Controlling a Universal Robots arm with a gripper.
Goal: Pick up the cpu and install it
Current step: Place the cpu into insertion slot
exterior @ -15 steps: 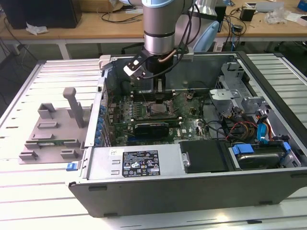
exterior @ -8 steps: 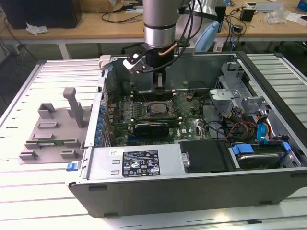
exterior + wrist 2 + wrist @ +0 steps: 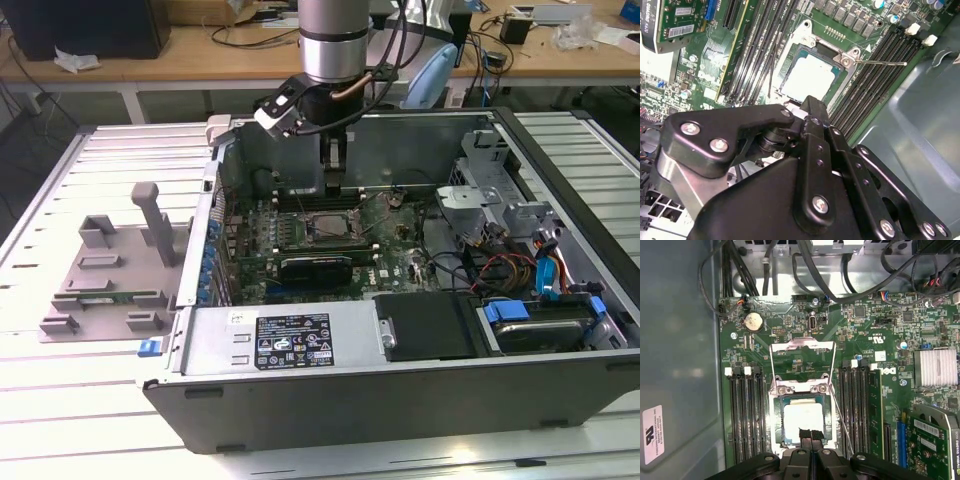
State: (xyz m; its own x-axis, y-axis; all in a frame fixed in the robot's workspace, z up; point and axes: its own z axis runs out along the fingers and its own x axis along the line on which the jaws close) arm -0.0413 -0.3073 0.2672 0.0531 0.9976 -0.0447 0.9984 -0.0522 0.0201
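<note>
Two fingertips (image 3: 805,433) of the gripper (image 3: 810,434) look pressed together with nothing between them, hovering over one edge of the socket (image 3: 779,412). The cpu (image 3: 802,417) lies flat inside the socket, whose load plate (image 3: 802,347) stands open beyond it. Judged by looks, the cpu is light, stiff and thin, with delicate contacts underneath; it is best held by opposite edges, kept level, never squeezed across its silvery top.
</note>
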